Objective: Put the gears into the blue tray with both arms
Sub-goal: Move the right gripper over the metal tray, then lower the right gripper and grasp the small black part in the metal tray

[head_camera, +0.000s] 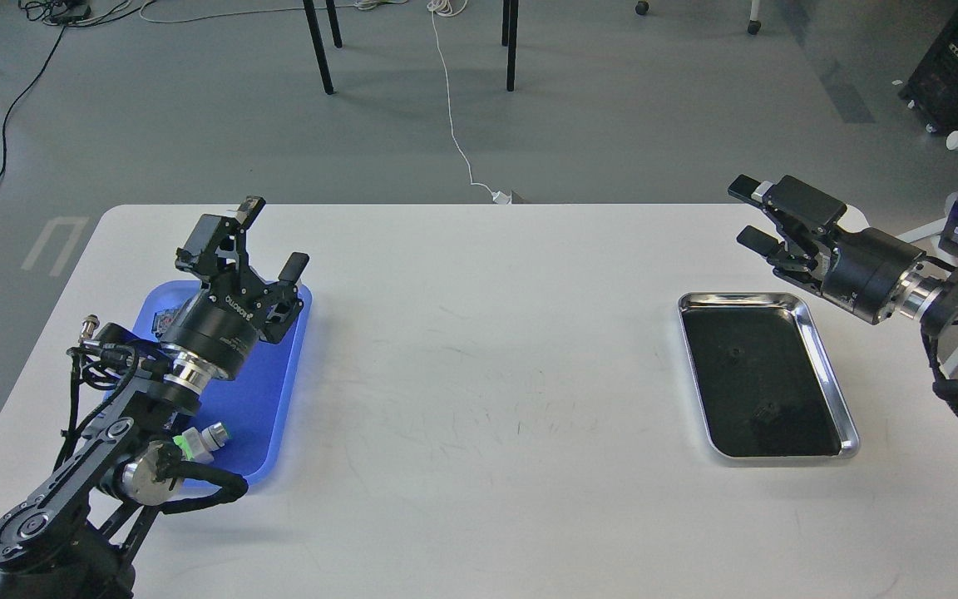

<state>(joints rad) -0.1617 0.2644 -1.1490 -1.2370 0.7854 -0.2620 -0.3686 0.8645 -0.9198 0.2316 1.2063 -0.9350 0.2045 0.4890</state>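
- You are looking at a white table (487,374) with 2 trays on it, well apart from each other.
- The blue tray (267,391) is sitting at about 9 o'clock from the table's middle, and your left arm is covering a lot of it.
- The left gripper (271,237) is hanging over the far end of that tray with its fingers spread wide and nothing in them.
- A push-button switch (206,438) with a green part is lying at the near end of the blue tray, partly behind the arm.
- The metal tray (830,366) is sitting at about 3 o'clock, and its inside is black.
- The gears (768,409) are very hard to see there: 2 small dark bumps are showing on the black floor, 1 near the far end and 1 near the near end.
- The right gripper (747,215) is floating past the tray's far end, at about 2 o'clock, fingers wide apart and holding nothing.
- You are probably at the step of reaching for a gear, with no gear in either gripper.
- The next move is asking the right gripper to come down inside the shiny rim, not on it.
- The middle of the table is giving you lots of room to carry a gear across.
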